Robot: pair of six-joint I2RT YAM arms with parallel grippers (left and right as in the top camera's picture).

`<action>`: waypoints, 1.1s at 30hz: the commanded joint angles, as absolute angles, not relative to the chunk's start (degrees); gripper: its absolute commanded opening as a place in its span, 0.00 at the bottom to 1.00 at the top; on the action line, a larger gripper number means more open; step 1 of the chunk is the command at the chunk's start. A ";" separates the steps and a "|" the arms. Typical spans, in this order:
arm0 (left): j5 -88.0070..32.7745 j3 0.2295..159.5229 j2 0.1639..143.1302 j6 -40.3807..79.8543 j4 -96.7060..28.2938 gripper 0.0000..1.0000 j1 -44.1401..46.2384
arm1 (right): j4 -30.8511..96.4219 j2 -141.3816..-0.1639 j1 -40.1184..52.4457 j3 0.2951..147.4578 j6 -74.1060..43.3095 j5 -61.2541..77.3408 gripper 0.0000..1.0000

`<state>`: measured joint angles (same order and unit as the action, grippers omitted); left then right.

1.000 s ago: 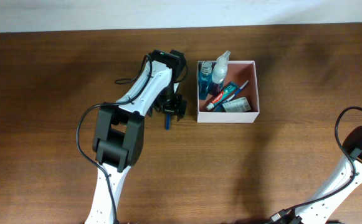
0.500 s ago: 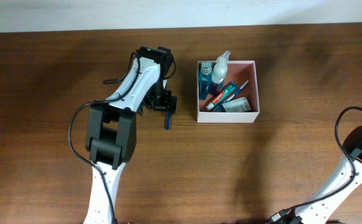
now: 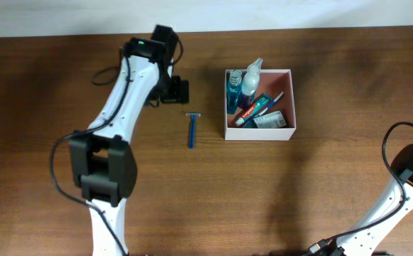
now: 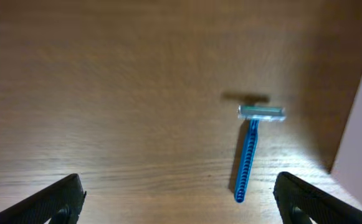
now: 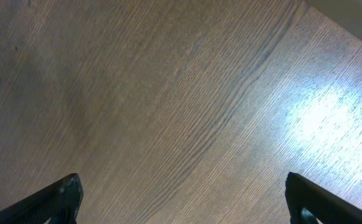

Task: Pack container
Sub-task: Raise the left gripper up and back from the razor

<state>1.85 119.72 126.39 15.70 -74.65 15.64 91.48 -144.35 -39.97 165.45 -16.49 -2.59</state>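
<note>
The tube (image 3: 257, 108) lying inside the container (image 3: 260, 134) is carrying red print, too small to read. The left arm is stretching from the near edge toward the far side of the table (image 3: 298, 199). The left gripper (image 3: 176, 90) is hanging there with jaws spread wide and holding nothing (the wrist view is showing both fingertips at the frame's bottom corners). The container is sitting to that gripper's right, well apart, with bottles (image 3: 238, 87) standing in it. A blue razor (image 3: 190, 130) is lying on the wood beside the container's left wall, not touching it. The right gripper (image 5: 187, 202) is hovering over the wood, its jaws likewise spread wide.
</note>
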 commanded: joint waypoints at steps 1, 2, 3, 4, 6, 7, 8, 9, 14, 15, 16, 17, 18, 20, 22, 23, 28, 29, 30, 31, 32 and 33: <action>3.60 120.81 123.09 16.23 -73.91 0.99 13.93 | 91.46 -143.98 -39.72 165.91 -17.02 -3.49 0.99; 3.99 120.81 122.69 16.25 -73.69 1.00 13.52 | 91.46 -143.98 -39.72 165.91 -17.02 -3.49 0.99; 4.47 120.81 122.28 16.25 -73.28 0.99 13.10 | 91.46 -143.98 -39.72 165.91 -16.99 -3.49 0.99; 4.91 120.84 121.86 16.25 -72.64 0.99 12.67 | 91.46 -143.98 -39.72 165.91 -17.02 -3.49 0.99; 5.45 120.88 121.16 16.25 -71.09 0.99 12.01 | 91.46 -143.98 -39.72 165.91 -17.02 -3.49 0.99; 5.43 120.95 120.77 16.25 -70.02 0.99 11.70 | 91.46 -143.98 -39.72 165.91 -17.02 -3.49 0.99; 5.43 121.08 120.53 16.25 -69.32 0.99 11.55 | 91.46 -143.98 -39.72 165.91 -17.02 -3.49 0.99; 5.48 121.34 120.33 16.23 -68.47 0.99 11.55 | 91.46 -143.98 -39.72 165.91 -17.02 -3.49 0.99; 5.43 122.10 120.18 16.25 -66.17 0.99 11.62 | 91.46 -143.98 -39.72 165.91 -17.02 -3.49 0.99; 5.43 122.10 120.18 16.25 -66.15 1.00 11.62 | 91.46 -143.98 -39.72 165.91 -16.99 -3.49 0.99; 5.45 122.10 120.18 16.25 -66.15 0.99 11.57 | 91.46 -143.98 -39.72 165.91 -17.02 -3.49 0.99; 5.45 122.10 120.18 16.25 -66.15 0.99 11.55 | 91.46 -143.98 -39.72 165.91 -17.02 -3.49 0.99; 5.45 122.10 120.18 16.25 -66.08 0.99 11.55 | 91.46 -143.98 -39.72 165.91 -16.99 -3.49 0.99; 5.45 122.10 120.18 16.25 -65.95 0.99 11.55 | 91.46 -143.98 -39.72 165.91 -17.02 -3.49 0.99; 5.67 122.10 120.18 16.25 -65.98 0.99 11.55 | 91.46 -143.98 -39.72 165.91 -16.99 -3.49 0.99; 6.04 122.10 120.18 16.25 -65.98 0.99 11.55 | 91.46 -143.98 -39.72 165.91 -17.02 -3.49 0.99; 10.26 122.10 120.18 16.25 -65.98 0.99 11.55 | 91.46 -143.98 -39.72 165.91 -17.02 -3.49 0.99; 11.05 122.10 120.18 16.25 -65.95 0.99 11.55 | 91.46 -143.98 -39.72 165.91 -16.99 -3.49 0.99; 11.57 122.10 120.18 16.25 -65.80 0.99 11.55 | 91.46 -143.98 -39.72 165.91 -17.02 -3.49 0.99; 11.88 122.10 120.18 16.23 -65.47 0.99 11.55 | 91.48 -143.98 -39.72 165.91 -16.99 -3.49 0.99; 11.88 122.10 120.18 16.23 -64.84 0.99 11.55 | 91.46 -143.98 -39.72 165.91 -17.02 -3.49 0.99; 11.88 122.10 120.20 16.23 -64.07 0.99 11.55 | 91.46 -143.98 -39.72 165.91 -17.02 -3.49 0.99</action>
